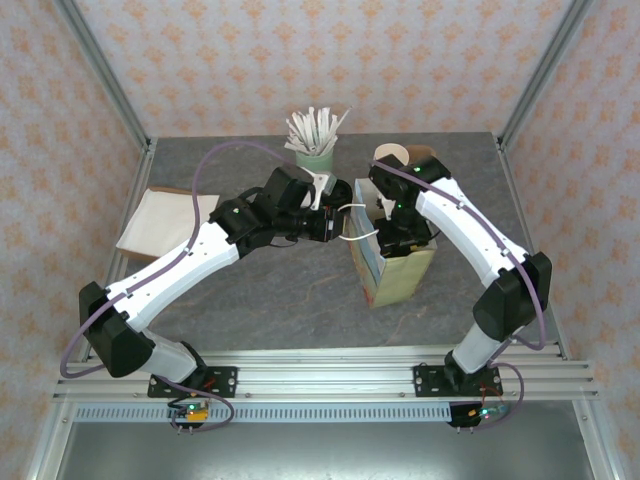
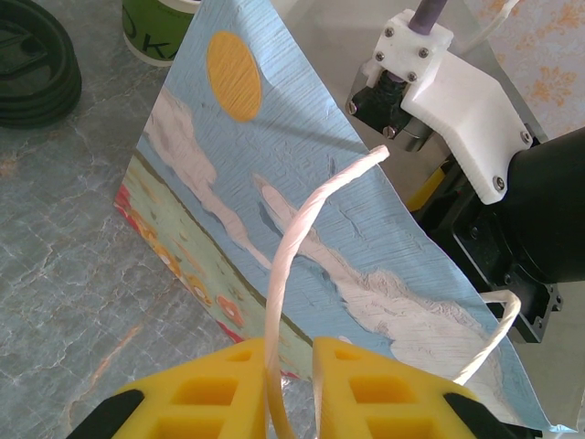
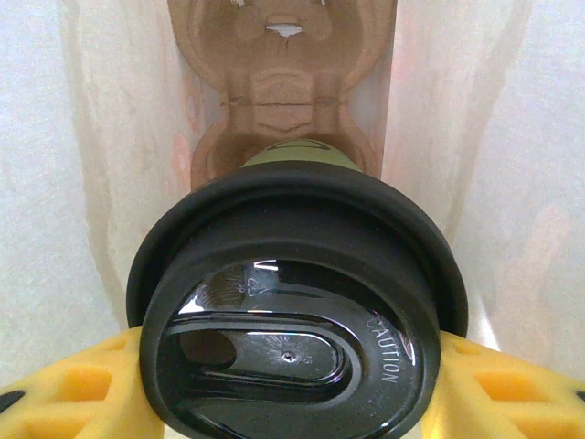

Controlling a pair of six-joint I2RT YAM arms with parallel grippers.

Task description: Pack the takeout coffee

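Note:
The takeout coffee point(image 3: 294, 302), a green cup under a round black lid, hangs inside the printed paper bag point(image 1: 400, 275) with my right gripper point(image 3: 292, 366) shut on it just under the lid's rim. Yellow fingers point(image 3: 82, 384) show on both sides of the lid. Below the cup lies a brown cardboard cup carrier point(image 3: 283, 82) on the bag's floor. My left gripper point(image 2: 291, 343) is shut on the bag's white twine handle point(image 2: 292, 229) and holds it out to the left of the bag point(image 2: 274, 155). From above, the left gripper point(image 1: 335, 225) sits left of the bag's mouth, and the right gripper point(image 1: 400, 235) reaches down into it.
A pale green mug with white sticks point(image 1: 318, 140) stands at the back, and a stack of lidless cups point(image 1: 392, 155) behind the bag. White napkins point(image 1: 160, 220) lie at the left. Near the bag are black lids point(image 2: 32, 73) and a green cup point(image 2: 160, 32).

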